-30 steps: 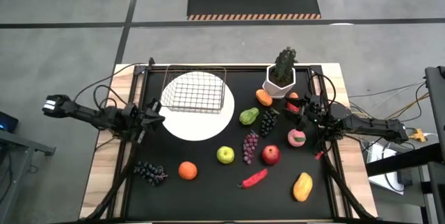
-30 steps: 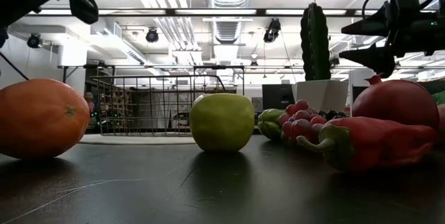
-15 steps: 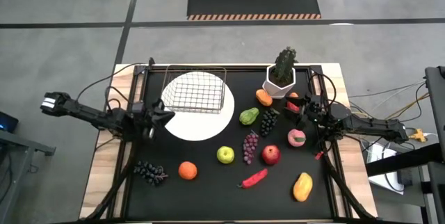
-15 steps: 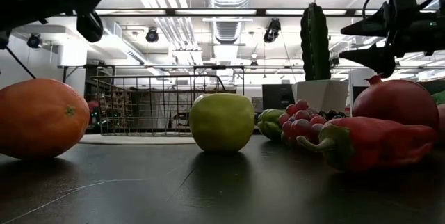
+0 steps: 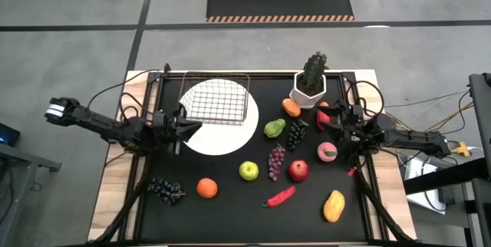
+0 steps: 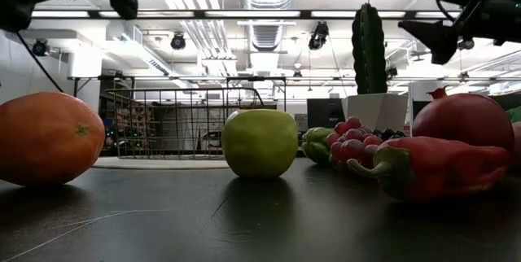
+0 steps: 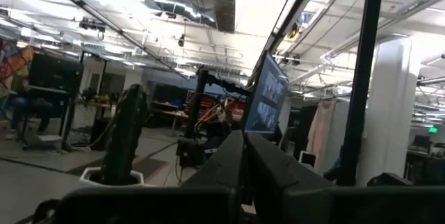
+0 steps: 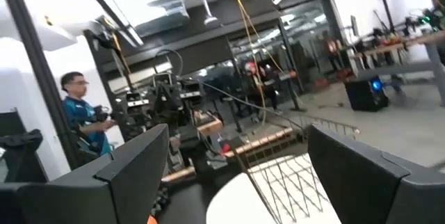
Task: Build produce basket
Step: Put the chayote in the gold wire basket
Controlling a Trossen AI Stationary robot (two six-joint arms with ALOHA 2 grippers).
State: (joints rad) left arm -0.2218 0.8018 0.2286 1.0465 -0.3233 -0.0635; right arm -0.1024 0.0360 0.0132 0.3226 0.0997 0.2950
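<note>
- My left pincer [image 5: 186,126] is shut on nothing, at the plate's [image 5: 230,141] edge, the basket [image 5: 217,99] just beyond its tip.
- My right pincer [image 5: 325,120] gapes wide, empty, above the tabletop [image 5: 230,193]; the peach [image 5: 327,152] sits near it, seemingly untouched.
- Remaining produce lies scattered between both pincers.

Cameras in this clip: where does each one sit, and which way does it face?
High view: overhead, straight down on the table; both arms, left hand, right hand.
Low view: table height, looking across a green apple into the room; arms enter at the top corners.
Left wrist view: looks past its shut fingers at the cactus.
Right wrist view: looks between open fingers at the basket.
Shared: the basket appears in the high, low and right wrist views.
</note>
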